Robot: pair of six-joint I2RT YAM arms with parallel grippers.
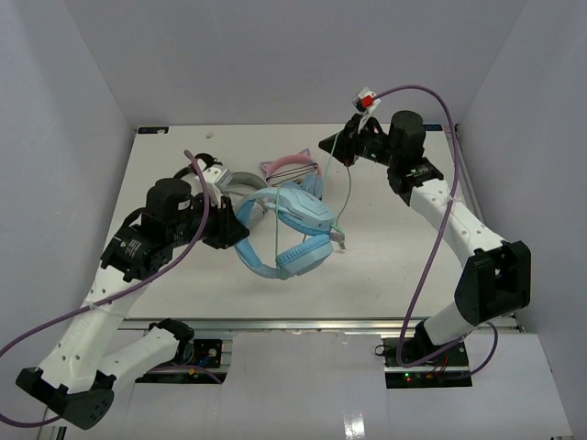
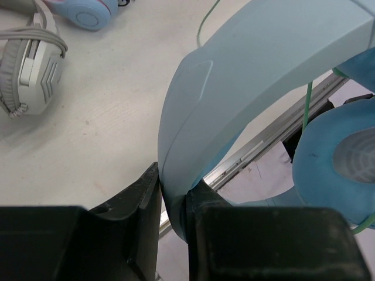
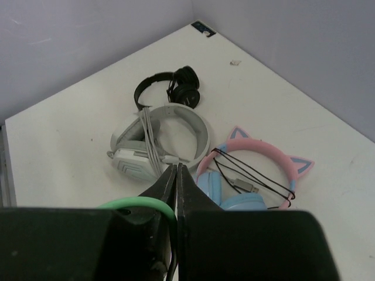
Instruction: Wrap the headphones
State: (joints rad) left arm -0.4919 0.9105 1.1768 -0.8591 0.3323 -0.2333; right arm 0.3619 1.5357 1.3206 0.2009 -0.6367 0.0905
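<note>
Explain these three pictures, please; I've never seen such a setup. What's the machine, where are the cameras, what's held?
The machine is a left arm and a right arm at the near edge of a white table. One picture looks down from above; the other two come from a camera on each wrist. The left gripper is clamped on the headband of the light-blue headphones. The right gripper pinches their thin green cable. Also on the table: a pink cat-ear pair, a grey-white pair and a small black pair.
</note>
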